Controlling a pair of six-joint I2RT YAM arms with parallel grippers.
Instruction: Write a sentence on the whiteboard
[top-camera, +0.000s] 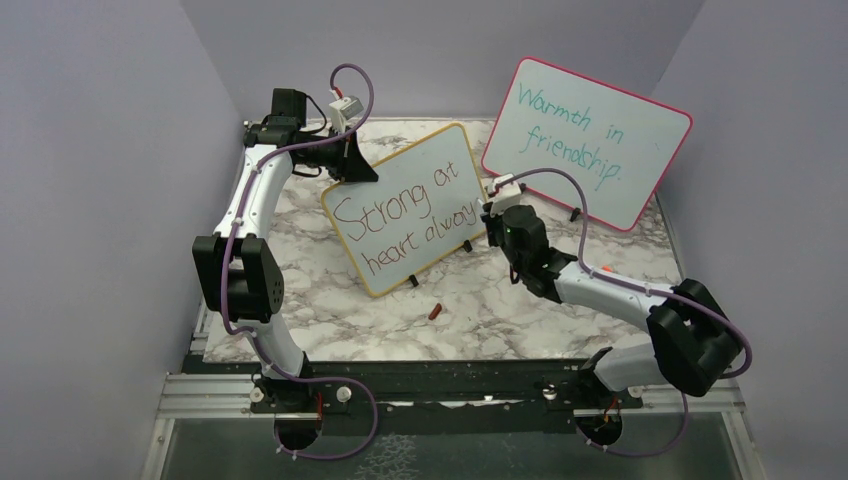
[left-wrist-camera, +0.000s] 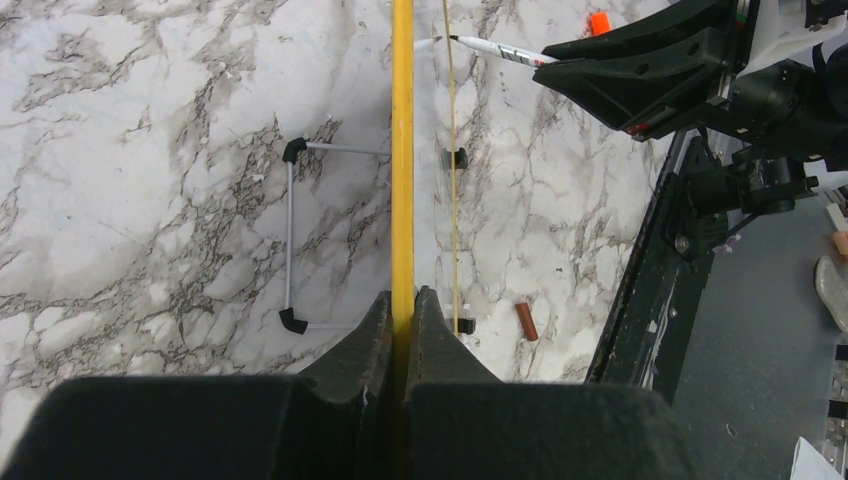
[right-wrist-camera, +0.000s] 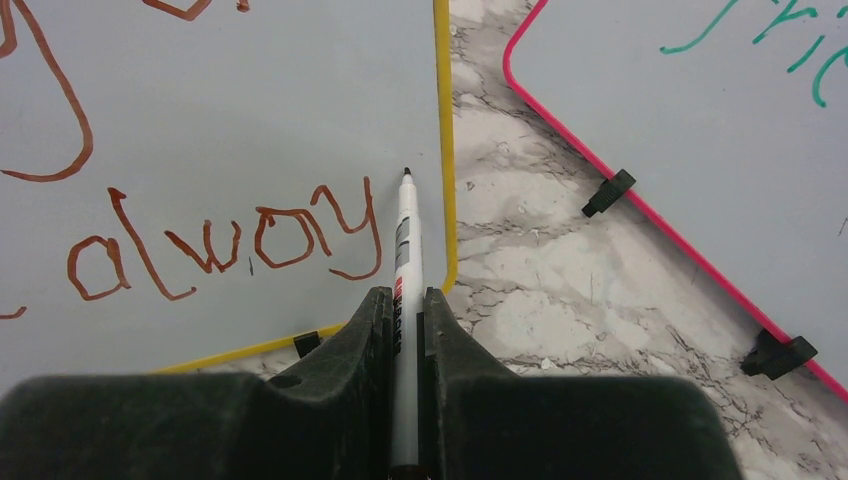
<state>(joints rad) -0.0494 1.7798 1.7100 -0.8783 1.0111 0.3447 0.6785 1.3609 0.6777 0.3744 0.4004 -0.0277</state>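
Right wrist view: right gripper (right-wrist-camera: 405, 305) clamps the marker (right-wrist-camera: 406, 225), its tip pointing at the whiteboard (right-wrist-camera: 250, 110) just right of "alway", where the sentence (right-wrist-camera: 225, 245) lacks its last letter; left gripper (left-wrist-camera: 402, 305) pinches the yellow frame (left-wrist-camera: 402, 150).

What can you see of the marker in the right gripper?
The marker is a slim white pen, uncapped, with a dark tip and grey and red print on its barrel. The right gripper clamps it, tip forward, pointing at the whiteboard just past the last "y", near the yellow frame. Whether the tip touches is unclear.
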